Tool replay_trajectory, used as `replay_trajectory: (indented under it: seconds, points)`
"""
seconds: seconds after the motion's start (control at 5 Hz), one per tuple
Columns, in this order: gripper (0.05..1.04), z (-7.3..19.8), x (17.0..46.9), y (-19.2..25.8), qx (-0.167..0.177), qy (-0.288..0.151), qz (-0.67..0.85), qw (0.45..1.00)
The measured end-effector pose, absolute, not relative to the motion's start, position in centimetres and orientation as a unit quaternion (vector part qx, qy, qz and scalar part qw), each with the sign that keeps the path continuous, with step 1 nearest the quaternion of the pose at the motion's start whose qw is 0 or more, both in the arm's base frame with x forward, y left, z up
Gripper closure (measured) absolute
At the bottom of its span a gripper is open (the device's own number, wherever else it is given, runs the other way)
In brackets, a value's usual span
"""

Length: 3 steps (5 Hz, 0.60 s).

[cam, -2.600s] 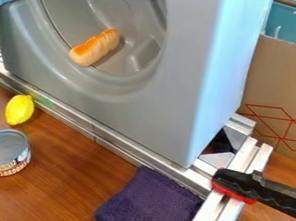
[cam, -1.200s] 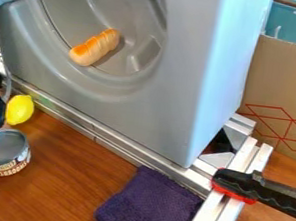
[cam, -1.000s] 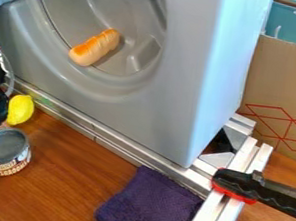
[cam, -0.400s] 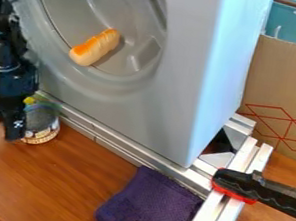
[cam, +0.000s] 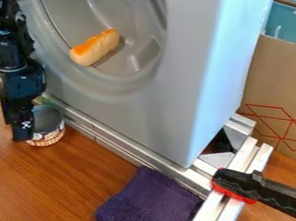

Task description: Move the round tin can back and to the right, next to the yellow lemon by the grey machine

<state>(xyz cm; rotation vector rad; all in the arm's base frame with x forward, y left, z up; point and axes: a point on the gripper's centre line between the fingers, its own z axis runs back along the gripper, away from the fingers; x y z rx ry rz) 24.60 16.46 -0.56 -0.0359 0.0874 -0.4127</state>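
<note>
— In the camera view, what is being handled?
— The can point(cam: 49, 134) appears to be in hand: its near-left side is covered by the gripper point(cam: 20, 136). Whether it is clamped, or the tool is apart or together, cannot be told.
— Where is it placed?
— By the metal rail point(cam: 101, 133), close to the upper-left edge of the wooden table point(cam: 68, 184). Whether the table is touched by its base cannot be told.
— What is called for, by judgement?
— The hold should be checked before any lift, and the rail should be kept clear of the can's rim.
— And the containers?
— A grey, sunken top is shown by the can; its contents cannot be made out. In the grey drum point(cam: 140, 36), a bread roll point(cam: 94, 47) is held, lying aslant on the lower wall.
</note>
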Motion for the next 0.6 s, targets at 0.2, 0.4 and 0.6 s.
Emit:
replay_trajectory:
  seconds: [0.2,0.4,0.6]
  points:
    - [0.083,1.7,23.1,15.8,0.008,0.062,-0.187,0.980]
    - [0.083,3.3,20.2,14.9,0.019,0.089,-0.158,0.983]
    - [0.083,4.8,18.3,13.6,0.026,0.109,-0.141,0.984]
